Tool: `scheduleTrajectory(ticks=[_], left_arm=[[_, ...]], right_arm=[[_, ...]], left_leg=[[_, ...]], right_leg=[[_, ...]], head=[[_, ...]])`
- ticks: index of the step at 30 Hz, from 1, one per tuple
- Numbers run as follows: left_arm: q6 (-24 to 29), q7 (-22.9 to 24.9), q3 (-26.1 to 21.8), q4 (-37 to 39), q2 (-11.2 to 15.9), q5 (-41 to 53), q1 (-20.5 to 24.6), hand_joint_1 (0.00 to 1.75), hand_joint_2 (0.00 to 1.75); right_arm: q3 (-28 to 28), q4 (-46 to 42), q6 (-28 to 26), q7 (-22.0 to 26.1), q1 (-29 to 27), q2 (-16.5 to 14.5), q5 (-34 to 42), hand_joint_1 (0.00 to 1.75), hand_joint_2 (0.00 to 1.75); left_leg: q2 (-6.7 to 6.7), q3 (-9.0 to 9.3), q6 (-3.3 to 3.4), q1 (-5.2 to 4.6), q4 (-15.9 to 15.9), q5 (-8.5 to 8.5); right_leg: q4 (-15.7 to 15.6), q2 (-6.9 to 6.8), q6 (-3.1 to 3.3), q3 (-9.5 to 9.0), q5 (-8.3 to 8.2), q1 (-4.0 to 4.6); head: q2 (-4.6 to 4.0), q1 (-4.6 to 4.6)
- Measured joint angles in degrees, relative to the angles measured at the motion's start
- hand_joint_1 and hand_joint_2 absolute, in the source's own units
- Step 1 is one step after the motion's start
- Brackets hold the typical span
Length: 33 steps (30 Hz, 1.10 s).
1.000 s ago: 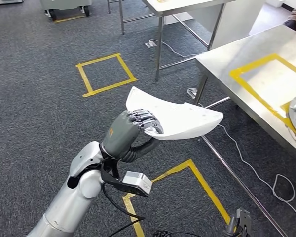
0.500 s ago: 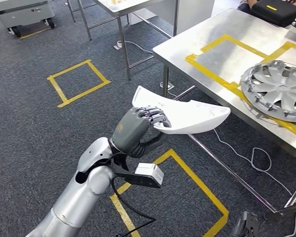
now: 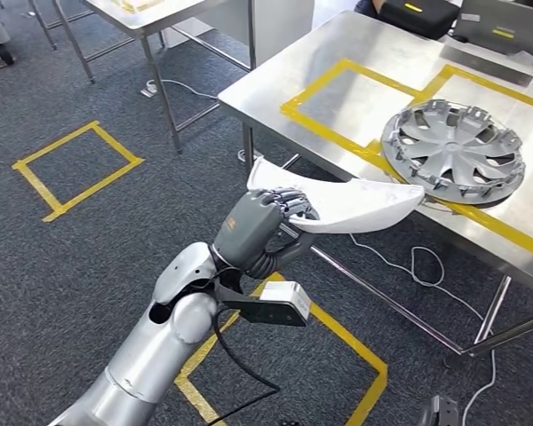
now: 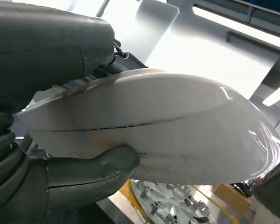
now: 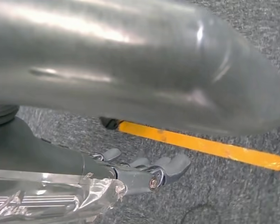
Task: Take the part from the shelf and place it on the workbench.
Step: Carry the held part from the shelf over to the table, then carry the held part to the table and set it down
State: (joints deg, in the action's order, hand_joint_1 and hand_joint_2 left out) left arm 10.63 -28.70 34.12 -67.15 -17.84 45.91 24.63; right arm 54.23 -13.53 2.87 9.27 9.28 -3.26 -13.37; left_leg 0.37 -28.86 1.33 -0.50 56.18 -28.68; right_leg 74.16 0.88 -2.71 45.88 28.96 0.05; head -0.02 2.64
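Nearest the camera, the silver left arm rises from below and ends in the left hand (image 3: 254,232), whose fingers (image 3: 285,202) lie over the top of a white curved part (image 3: 347,202) while the thumb presses from beneath, so the part is clamped between them. The left wrist view shows the same hold: the thick grey thumb (image 4: 96,175) under the part's pale shell (image 4: 173,126). An orange mark on the back of the hand is too small to read. A small grey camera box (image 3: 277,303) hangs under the wrist, with a black cable looping below it.

The part is held in the air, roughly level, just in front of the worktop (image 3: 304,62); its far tip overlaps the worktop's near edge and sits just beside a silver hubcap (image 3: 453,151). The hubcap lies on the worktop, across a yellow tape outline (image 3: 330,124). Beyond it, at the worktop's far side, are a dark case and a grey laptop with small yellow labels, unreadable.

On the carpet below the part run yellow tape lines (image 3: 347,333) and a white cable (image 3: 425,266). Left of the worktop is a yellow tape square (image 3: 76,169), and behind that a second metal table (image 3: 150,13).

The right hand (image 5: 145,172) hangs above the carpet near a yellow line, fingers loosely apart and holding nothing.
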Motion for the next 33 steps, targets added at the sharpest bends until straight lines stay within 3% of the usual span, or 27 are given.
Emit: scheduleTrajectory(ticks=[2,3,4,5,6,7,9,10,11,12,13,14,16,17,18,19,21,22,23,25,27,28,29,30,31,32,33], left_arm=[[0.31,1.22,-0.07,0.64,-0.01,-0.21,0.03,1.75,1.75],[0.51,1.77,-0.15,1.01,-0.01,-0.3,0.06,1.75,1.75],[0.71,2.19,-0.27,1.51,0.03,-0.36,0.11,1.75,1.75],[0.85,2.5,-0.43,1.99,0.09,-0.38,0.14,1.75,1.75],[0.98,2.73,-0.62,2.4,0.08,-0.37,0.2,1.75,1.75],[1.19,2.87,-0.83,2.71,0.0,-0.37,0.37,1.75,1.75],[1.75,3.02,-1.16,3.01,-0.52,-0.27,1.1,1.75,1.75],[2.1,3.03,-1.3,3.3,-0.67,-0.27,1.51,1.75,1.75],[2.38,3.03,-1.45,3.74,-0.66,-0.26,1.82,1.75,1.75],[2.56,3.05,-1.61,4.24,-0.48,-0.27,1.92,1.75,1.75],[2.69,3.09,-1.77,4.79,-0.27,-0.28,1.94,1.75,1.75],[2.74,3.13,-1.91,5.24,-0.09,-0.26,1.93,1.75,1.75],[2.78,3.19,-2.13,5.84,0.07,-0.26,1.93,1.75,1.75],[2.79,3.19,-2.2,6.05,0.13,-0.26,1.96,1.75,1.75],[2.79,3.19,-2.23,6.25,0.2,-0.27,1.97,1.75,1.75],[2.79,3.2,-2.27,6.49,0.33,-0.28,1.97,1.75,1.75],[2.8,3.21,-2.35,6.97,0.57,-0.28,2.0,1.75,1.75],[2.83,3.22,-2.46,7.15,0.56,-0.28,2.02,1.75,1.75],[2.86,3.23,-2.56,7.23,0.39,-0.27,2.11,1.75,1.75],[3.05,3.21,-2.75,7.29,-0.26,-0.25,2.59,1.75,1.75],[3.56,3.37,-2.98,7.51,-0.61,-0.28,3.09,1.75,1.75],[3.92,3.59,-3.14,7.7,-0.62,-0.36,3.17,1.75,1.75],[4.29,3.92,-3.35,7.94,-0.66,-0.5,3.2,1.75,1.75],[4.66,4.29,-3.62,8.19,-0.69,-0.66,3.23,1.75,1.75],[5.07,4.66,-3.97,8.42,-0.72,-0.8,3.28,1.75,1.75],[5.53,5.05,-4.42,8.67,-0.73,-0.91,3.36,1.75,1.75],[5.98,5.43,-4.87,8.98,-0.72,-0.91,3.51,1.75,1.75]], right_arm=[[0.0,0.0,0.6,-0.16,-0.79,0.04,-0.21,0.0,0.0],[0.0,0.01,0.86,-0.25,-1.16,0.07,-0.31,0.0,0.0],[0.0,0.1,1.1,-0.36,-1.53,-0.01,-0.38,0.0,0.0],[0.0,0.19,1.27,-0.53,-1.73,-0.01,-0.42,0.0,0.0],[0.0,0.26,1.4,-0.64,-1.84,-0.02,-0.44,0.0,0.0],[0.0,0.31,1.49,-0.76,-1.79,-0.02,-0.48,0.0,0.0],[-0.01,0.19,1.61,-0.88,-1.46,0.32,-0.56,0.0,0.0],[-0.02,0.15,1.66,-0.95,-1.37,0.46,-0.6,0.0,0.0],[-0.02,0.12,1.67,-0.97,-1.34,0.63,-0.62,0.0,0.0],[-0.02,0.11,1.67,-1.01,-1.39,0.69,-0.65,0.0,0.0],[-0.02,0.11,1.66,-1.04,-1.42,0.75,-0.66,0.0,0.0],[-0.02,0.11,1.66,-1.09,-1.5,0.8,-0.67,0.0,0.0],[-0.02,0.13,1.66,-1.2,-1.79,0.78,-0.7,0.0,0.0],[-0.02,0.16,1.67,-1.25,-1.97,0.72,-0.72,0.0,0.0],[-0.02,0.2,1.68,-1.29,-2.13,0.63,-0.73,0.0,0.0],[-0.02,0.27,1.69,-1.3,-2.33,0.52,-0.74,0.0,0.0],[-0.02,0.43,1.7,-1.33,-2.54,0.25,-0.74,0.0,0.0],[-0.02,0.42,1.7,-1.33,-2.58,0.19,-0.68,0.0,0.0],[-0.01,0.38,1.7,-1.33,-2.52,0.19,-0.6,0.0,0.0],[-0.01,0.23,1.69,-1.36,-2.18,0.37,-0.39,0.0,0.0],[-0.03,0.23,1.63,-1.43,-1.63,0.48,-0.26,0.0,0.0],[-0.04,0.24,1.57,-1.44,-1.44,0.47,-0.18,0.0,0.0],[-0.04,0.24,1.44,-1.46,-1.38,0.48,-0.13,0.0,0.0],[-0.04,0.24,1.29,-1.49,-1.39,0.48,-0.09,0.0,0.0],[-0.04,0.24,1.14,-1.51,-1.44,0.48,-0.05,0.0,0.0],[-0.03,0.24,1.01,-1.56,-1.48,0.48,-0.02,0.0,0.0],[-0.03,0.25,0.91,-1.67,-1.53,0.48,0.03,0.0,0.0]], left_leg=[[0.85,2.45,-0.51,0.4,-0.06,-2.01],[1.17,3.69,-0.86,0.59,-0.08,-3.13],[1.41,4.89,-1.25,0.66,-0.03,-4.39],[1.63,5.92,-1.67,0.66,-0.19,-5.58],[1.83,6.84,-2.12,0.66,-0.61,-6.6],[1.96,7.79,-2.57,0.74,-1.04,-7.15],[1.95,8.2,-3.53,1.13,0.14,-5.67],[1.64,6.84,-4.02,1.33,3.33,-3.77],[1.28,4.12,-4.46,1.42,7.78,-2.06],[0.93,0.6,-4.75,1.52,12.54,-1.44],[0.71,-3.04,-4.92,1.52,16.25,-2.29],[0.62,-6.38,-4.89,1.48,18.28,-4.72],[0.57,-11.18,-4.43,1.21,18.47,-10.2],[0.56,-12.74,-4.07,0.95,16.95,-11.28],[0.55,-13.67,-3.65,0.62,14.39,-9.92],[0.55,-14.15,-3.07,0.21,10.76,-5.51],[0.37,-14.22,-2.05,-0.59,2.38,6.06],[0.16,-13.84,-1.71,-0.77,-0.66,9.76],[-0.1,-13.23,-1.59,-0.79,-2.59,10.74],[-0.34,-10.8,-1.35,-0.43,-3.58,10.31],[-0.23,-8.1,-0.92,-0.21,-3.49,10.38],[-0.21,-7.0,-0.67,-0.17,-3.37,10.09],[-0.31,-5.91,-0.46,-0.17,-3.25,9.05],[-0.5,-4.79,-0.3,-0.18,-3.25,8.01],[-0.75,-3.6,-0.24,-0.18,-3.25,6.91],[-0.99,-2.29,-0.25,-0.18,-3.25,5.78],[-1.15,-0.84,-0.33,-0.19,-3.24,4.57]], right_leg=[[-1.7,-0.53,-0.77,1.63,0.88,-0.63],[-4.69,-1.08,-1.26,1.43,-0.55,-1.05],[-8.41,-2.26,-1.74,0.9,-4.5,-1.45],[-11.16,-3.4,-1.77,0.41,-8.05,-1.61],[-12.99,-4.17,-1.53,0.02,-11.14,-1.56],[-13.81,-4.53,-1.01,-0.3,-12.76,-1.39],[-13.59,-3.5,0.35,-1.4,-11.04,-1.03],[-13.79,-3.04,0.88,-2.41,-10.08,-1.1],[-14.08,-2.62,1.36,-3.68,-9.19,-1.17],[-14.57,-2.18,1.69,-5.03,-8.31,-1.32],[-15.01,-1.74,1.88,-6.41,-7.43,-1.4],[-15.41,-1.27,1.96,-7.84,-6.52,-1.47],[-15.98,-0.25,1.94,-10.8,-4.55,-1.68],[-16.2,0.24,1.86,-12.43,-3.44,-1.83],[-16.41,0.69,1.73,-14.04,-2.33,-1.99],[-16.72,1.04,1.56,-15.41,-1.23,-2.17],[-17.33,1.68,0.91,-17.79,0.91,-2.18],[-17.85,1.84,0.61,-19.22,1.71,-2.03],[-17.97,1.95,0.26,-20.5,1.82,-1.77],[-15.85,1.39,-0.3,-21.33,0.41,-1.43],[-8.86,0.23,-0.75,-18.02,-1.17,-1.3],[-5.13,-0.26,-0.84,-15.57,-0.4,-1.22],[-2.68,-0.43,-0.95,-13.17,1.71,-1.14],[-1.65,-0.46,-1.0,-11.04,4.9,-1.08],[-1.93,-0.45,-1.02,-9.36,8.17,-1.03],[-3.32,-0.45,-1.05,-8.15,10.45,-1.03],[-5.63,-0.46,-1.03,-7.24,10.71,-1.05]], head=[[0.0,0.02],[0.0,0.03],[0.0,0.15],[0.0,0.23],[0.0,-0.05],[0.0,-0.27],[0.02,-0.72],[0.02,-0.71],[0.02,-0.75],[0.02,-0.94],[0.01,-1.11],[0.02,-1.18],[0.02,-1.26],[0.02,-1.34],[0.02,-1.39],[0.02,-1.55],[0.02,-2.13],[0.02,-2.4],[0.02,-2.57],[0.01,-2.43],[0.02,-2.14],[0.02,-2.05],[0.02,-2.01],[0.02,-1.99],[0.02,-1.94],[0.02,-1.9],[0.02,-1.88]])
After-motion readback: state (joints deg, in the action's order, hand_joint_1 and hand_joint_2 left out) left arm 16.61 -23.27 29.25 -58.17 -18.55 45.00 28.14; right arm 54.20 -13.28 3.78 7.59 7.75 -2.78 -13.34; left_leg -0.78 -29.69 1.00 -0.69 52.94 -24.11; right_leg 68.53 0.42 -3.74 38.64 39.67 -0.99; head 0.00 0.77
